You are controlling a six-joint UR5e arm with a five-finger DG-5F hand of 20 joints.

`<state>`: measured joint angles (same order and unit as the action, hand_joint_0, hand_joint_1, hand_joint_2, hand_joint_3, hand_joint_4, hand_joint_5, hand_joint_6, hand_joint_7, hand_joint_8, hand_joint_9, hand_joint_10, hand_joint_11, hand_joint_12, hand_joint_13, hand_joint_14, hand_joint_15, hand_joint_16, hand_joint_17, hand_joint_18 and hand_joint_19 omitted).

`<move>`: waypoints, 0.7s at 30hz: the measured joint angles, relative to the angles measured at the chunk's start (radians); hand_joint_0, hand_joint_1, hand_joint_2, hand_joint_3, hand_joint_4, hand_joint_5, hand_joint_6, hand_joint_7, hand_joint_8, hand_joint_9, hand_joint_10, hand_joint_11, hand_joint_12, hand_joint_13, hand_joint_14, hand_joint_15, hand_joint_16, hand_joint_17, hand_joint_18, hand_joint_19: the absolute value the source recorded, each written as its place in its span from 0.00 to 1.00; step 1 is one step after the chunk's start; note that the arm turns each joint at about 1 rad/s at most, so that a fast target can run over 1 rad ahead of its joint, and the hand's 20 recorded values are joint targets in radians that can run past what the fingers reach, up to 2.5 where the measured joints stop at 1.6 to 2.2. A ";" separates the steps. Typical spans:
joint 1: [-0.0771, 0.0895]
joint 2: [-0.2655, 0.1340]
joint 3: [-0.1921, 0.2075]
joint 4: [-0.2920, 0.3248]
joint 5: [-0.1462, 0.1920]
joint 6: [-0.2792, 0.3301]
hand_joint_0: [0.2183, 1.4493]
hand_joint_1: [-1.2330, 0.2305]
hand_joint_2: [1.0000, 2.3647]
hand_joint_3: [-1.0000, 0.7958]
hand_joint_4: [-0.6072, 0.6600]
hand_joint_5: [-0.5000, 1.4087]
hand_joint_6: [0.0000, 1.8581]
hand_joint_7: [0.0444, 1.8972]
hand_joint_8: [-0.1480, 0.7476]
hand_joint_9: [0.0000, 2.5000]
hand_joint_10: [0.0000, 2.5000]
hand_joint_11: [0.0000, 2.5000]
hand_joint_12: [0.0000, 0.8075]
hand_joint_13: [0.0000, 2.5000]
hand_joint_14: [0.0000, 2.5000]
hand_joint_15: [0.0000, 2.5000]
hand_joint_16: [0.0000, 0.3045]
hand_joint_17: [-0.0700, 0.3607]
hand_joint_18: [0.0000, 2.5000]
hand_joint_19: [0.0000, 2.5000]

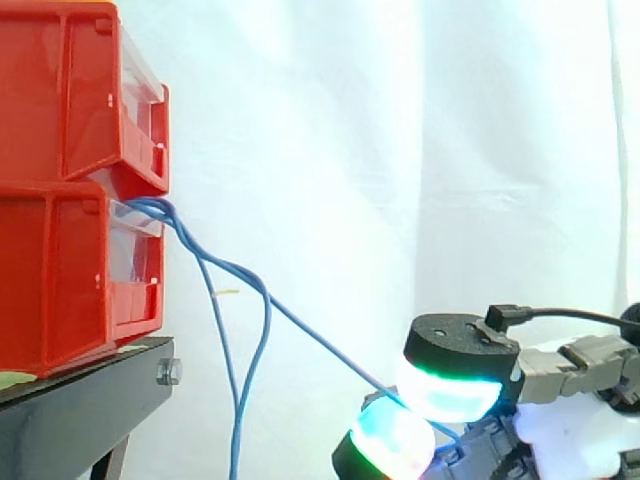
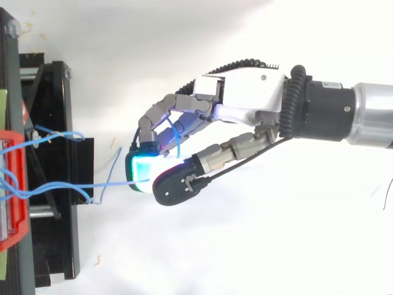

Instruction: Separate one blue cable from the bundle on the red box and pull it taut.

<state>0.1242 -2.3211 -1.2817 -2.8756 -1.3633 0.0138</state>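
Gripping with the hand [image 2: 245, 98], between its glowing pads [image 1: 445, 392], 1 blue cable [image 1: 320, 338] stretched near-straight from the lower red box [image 1: 60, 280]; leaving the rest of the bundle [image 1: 240, 400] hanging slack beside the black stand [image 1: 90, 390]; judging separation done and tautness nearly reached, with perhaps a final pull left; finding no legible writing anywhere

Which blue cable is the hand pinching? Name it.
The straight blue cable running from the lower red bin to the hand; the others hang slack.
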 measured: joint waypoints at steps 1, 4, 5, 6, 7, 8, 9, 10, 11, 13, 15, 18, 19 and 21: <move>0.000 0.000 -0.006 0.011 0.000 0.000 0.37 0.18 0.01 0.53 0.18 0.23 0.50 0.50 0.28 0.30 0.00 0.01 0.41 0.28 0.01 0.12 0.17 0.43 0.14 0.19; 0.000 0.000 -0.024 0.064 0.000 0.000 0.37 0.18 0.01 0.53 0.18 0.23 0.50 0.50 0.28 0.30 0.00 0.02 0.41 0.28 0.01 0.12 0.17 0.43 0.14 0.19; 0.000 0.000 -0.026 0.072 0.000 0.000 0.37 0.18 0.01 0.53 0.18 0.23 0.50 0.50 0.28 0.30 0.00 0.02 0.41 0.28 0.01 0.12 0.17 0.43 0.14 0.20; 0.000 -0.001 -0.028 0.077 0.001 0.000 0.36 0.19 0.01 0.53 0.19 0.23 0.50 0.50 0.28 0.30 0.00 0.02 0.41 0.28 0.01 0.12 0.17 0.43 0.15 0.20; 0.000 -0.001 -0.029 0.082 0.001 0.000 0.36 0.18 0.01 0.53 0.19 0.23 0.50 0.50 0.28 0.30 0.00 0.02 0.41 0.28 0.01 0.12 0.17 0.43 0.15 0.20; 0.000 0.000 -0.030 0.084 0.001 0.000 0.36 0.18 0.01 0.53 0.19 0.23 0.50 0.50 0.29 0.30 0.00 0.02 0.41 0.28 0.01 0.12 0.17 0.43 0.15 0.19; 0.000 0.000 -0.030 0.086 0.001 0.000 0.36 0.18 0.01 0.53 0.19 0.23 0.50 0.50 0.29 0.31 0.00 0.02 0.41 0.28 0.01 0.12 0.17 0.43 0.15 0.20; 0.000 0.000 -0.030 0.087 0.001 0.000 0.36 0.19 0.01 0.53 0.19 0.23 0.50 0.50 0.29 0.31 0.00 0.02 0.41 0.29 0.01 0.13 0.17 0.43 0.15 0.20; 0.000 0.000 -0.030 0.087 0.001 0.000 0.36 0.19 0.01 0.53 0.19 0.23 0.50 0.50 0.29 0.31 0.00 0.02 0.41 0.29 0.01 0.13 0.17 0.43 0.15 0.20; 0.000 0.000 -0.030 0.088 0.001 0.000 0.37 0.19 0.01 0.53 0.19 0.23 0.50 0.50 0.29 0.31 0.00 0.02 0.42 0.29 0.01 0.13 0.17 0.43 0.15 0.20; 0.000 0.000 -0.030 0.089 0.001 -0.001 0.37 0.18 0.01 0.53 0.19 0.23 0.50 0.50 0.29 0.31 0.00 0.02 0.42 0.29 0.01 0.13 0.17 0.44 0.15 0.20; 0.000 0.000 -0.030 0.089 0.002 -0.001 0.36 0.18 0.01 0.53 0.19 0.23 0.50 0.50 0.29 0.32 0.00 0.03 0.42 0.29 0.01 0.13 0.17 0.44 0.16 0.20; 0.000 0.000 -0.030 0.089 0.002 -0.001 0.36 0.18 0.01 0.53 0.19 0.23 0.50 0.50 0.29 0.32 0.00 0.03 0.42 0.30 0.01 0.13 0.17 0.44 0.16 0.20; 0.000 0.000 -0.031 0.089 0.002 -0.001 0.37 0.18 0.01 0.53 0.19 0.23 0.50 0.50 0.30 0.32 0.00 0.03 0.42 0.30 0.01 0.13 0.17 0.44 0.16 0.20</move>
<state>0.1245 -2.3211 -1.3123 -2.7870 -1.3610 0.0130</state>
